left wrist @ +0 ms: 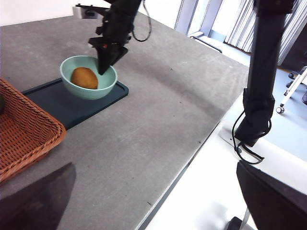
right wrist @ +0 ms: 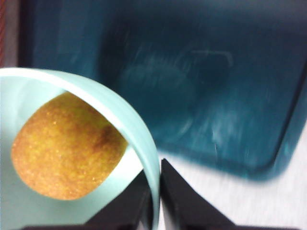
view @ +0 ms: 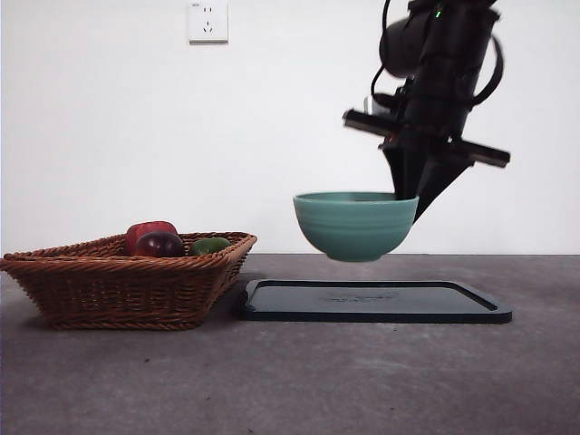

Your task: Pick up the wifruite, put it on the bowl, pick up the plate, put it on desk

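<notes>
Right gripper (right wrist: 154,201): I pinch the mint-green bowl (view: 354,225) by its rim, one jaw inside, one outside.
Bowl: hanging from me, clear above the dark tray (view: 375,300).
Wifruite (right wrist: 67,146): loose in the bowl just beside my jaws; likely rolls if I tilt.
Handling: stiff, smooth rim on a thin bite, so I judge slip the risk.
Left gripper: waiting well apart, jaws wide open.

A mint-green bowl (view: 355,225) with faint horizontal ridges is seen at centre frame. An orange-brown speckled wifruite (right wrist: 67,146) is shown inside it. A dark teal tray (view: 376,302) is seen below; a brown woven basket (view: 127,279), lower left, holds red, possibly maroon, and green fruit.
</notes>
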Controlling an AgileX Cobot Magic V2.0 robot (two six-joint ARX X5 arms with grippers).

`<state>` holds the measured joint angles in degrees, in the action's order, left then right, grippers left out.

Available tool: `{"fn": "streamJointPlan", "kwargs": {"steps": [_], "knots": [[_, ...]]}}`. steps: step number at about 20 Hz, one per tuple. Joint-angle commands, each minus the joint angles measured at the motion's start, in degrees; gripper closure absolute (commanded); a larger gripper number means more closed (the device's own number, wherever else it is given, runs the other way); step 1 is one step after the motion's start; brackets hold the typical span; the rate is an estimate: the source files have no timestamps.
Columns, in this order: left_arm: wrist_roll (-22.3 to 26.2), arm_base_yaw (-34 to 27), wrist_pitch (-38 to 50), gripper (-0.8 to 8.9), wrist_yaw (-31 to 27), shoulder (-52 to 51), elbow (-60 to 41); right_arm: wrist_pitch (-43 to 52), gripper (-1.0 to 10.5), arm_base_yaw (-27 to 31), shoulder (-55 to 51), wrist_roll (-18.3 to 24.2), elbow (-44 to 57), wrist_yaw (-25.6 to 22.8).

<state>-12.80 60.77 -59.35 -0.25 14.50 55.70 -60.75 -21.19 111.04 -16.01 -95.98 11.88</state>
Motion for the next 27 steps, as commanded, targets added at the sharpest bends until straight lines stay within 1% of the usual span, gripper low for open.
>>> {"fn": "streamJointPlan", "kwargs": {"steps": [1,3,6,13,14,15,16,17,18,19,21,23,26,27], "knots": [[0.5,0.52,0.68,1.88,-0.24,-0.02,0.5,0.07,9.4,0.31,5.05,1.11,-4.55,-0.07],[0.5,0.52,0.68,1.88,-0.24,-0.02,0.5,0.07,9.4,0.83,8.85,1.01,-7.43,-0.15],[0.52,0.52,0.7,1.88,-0.24,-0.02,0.5,0.9,9.4,1.11,11.74,0.74,-8.02,-0.68],[0.5,0.52,0.7,1.88,-0.22,-0.02,0.5,0.26,9.4,1.14,12.5,1.29,-8.0,-1.4],[0.5,0.52,0.7,1.88,-0.24,-0.02,0.5,0.22,9.2,1.14,12.48,1.27,-8.0,-1.42],[0.52,0.52,0.7,1.88,-0.24,-0.02,0.5,-0.11,8.2,1.18,12.24,1.27,-8.02,-1.42],[0.5,0.52,0.7,1.88,-0.24,-0.02,0.5,-0.68,6.9,1.4,11.5,1.51,-8.09,-1.51],[0.5,0.52,0.7,1.88,-0.22,-0.02,0.5,-1.36,5.8,1.64,10.29,1.51,-8.44,-1.6],[0.5,0.52,0.7,1.88,-0.24,-0.02,0.5,-2.73,5.1,2.05,8.63,1.51,-9.31,-2.27],[0.5,0.52,0.68,1.88,-0.22,-0.02,0.5,-4.52,4.6,2.25,6.54,1.88,-10.51,-3.5],[0.5,0.52,0.7,1.88,-0.24,-0.02,0.5,-6.45,4.4,2.21,0.55,3.41,-11.28,-5.84],[0.5,0.52,0.68,1.88,-0.22,-0.02,0.5,-10.01,3.3,1.73,-6.43,3.48,-11.26,-9.29],[0.5,0.52,0.68,1.88,-0.24,-0.02,0.5,-17.0,3.4,-0.81,-17.53,3.93,-11.21,-15.67],[0.52,0.52,0.7,1.88,-0.24,-0.02,0.5,-19.06,3.4,-2.01,-20.74,3.93,-11.19,-16.79]]}}
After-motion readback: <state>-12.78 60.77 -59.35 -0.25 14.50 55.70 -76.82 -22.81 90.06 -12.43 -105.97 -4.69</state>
